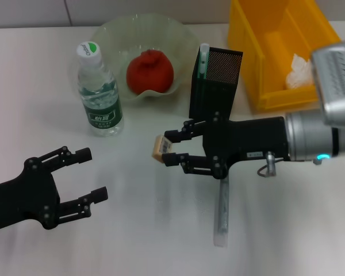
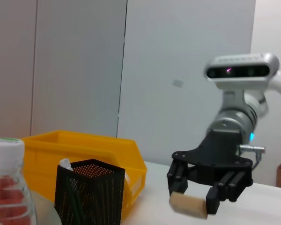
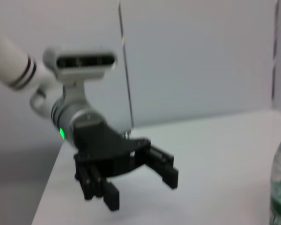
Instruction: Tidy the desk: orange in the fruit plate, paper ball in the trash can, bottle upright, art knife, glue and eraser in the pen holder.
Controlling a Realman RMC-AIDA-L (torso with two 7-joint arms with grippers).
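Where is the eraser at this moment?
In the head view the eraser is near the middle of the desk, held between the fingers of the right gripper, in front of the pen holder.

- Pen holder [image 1: 214, 86] — open top unobstructed above; one item stands in its left corner.
- Bottle [image 1: 99, 92] and fruit plate [image 1: 118, 34] flank its left; trash can [image 1: 259, 52] walls its right.
- Bare table [image 1: 144, 230] lies between the grippers.

A lab-like test room: bare white table [image 1: 132, 230], plain grey wall panels [image 2: 79, 65]
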